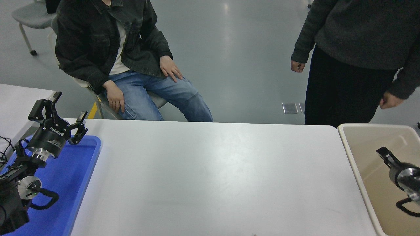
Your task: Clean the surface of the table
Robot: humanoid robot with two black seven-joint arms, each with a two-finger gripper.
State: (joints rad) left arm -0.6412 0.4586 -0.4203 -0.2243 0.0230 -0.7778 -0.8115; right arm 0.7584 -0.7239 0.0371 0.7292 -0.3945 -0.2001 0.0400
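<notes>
**White bench between two trays, both arms at its ends**

The bench fills the middle of the view, a wide white top running from the blue tray at the left to the beige bin at the right. Only faint scuffs and a small speck at the near edge mark it.

The blue tray lies at the bench's left end, its right rim on the white top. The beige bin stands just beside the right end, its inside bare apart from the arm over it. A smaller white table shows at the far left.

On the far side a person in a dark jacket and jeans sits on a chair, hands on the thighs. Another person in dark clothes stands at the far right, just behind the bin, arms hanging. Another chair stands in the far left corner on the grey floor.

The left hand is raised over the blue tray's far end, pointing away and up, its fingers spread wide and holding nothing.

The right hand reaches in from the right edge over the bin, tilted toward the far left. Only one dark finger shows clearly, so whether it is wide or narrow cannot be told.
</notes>
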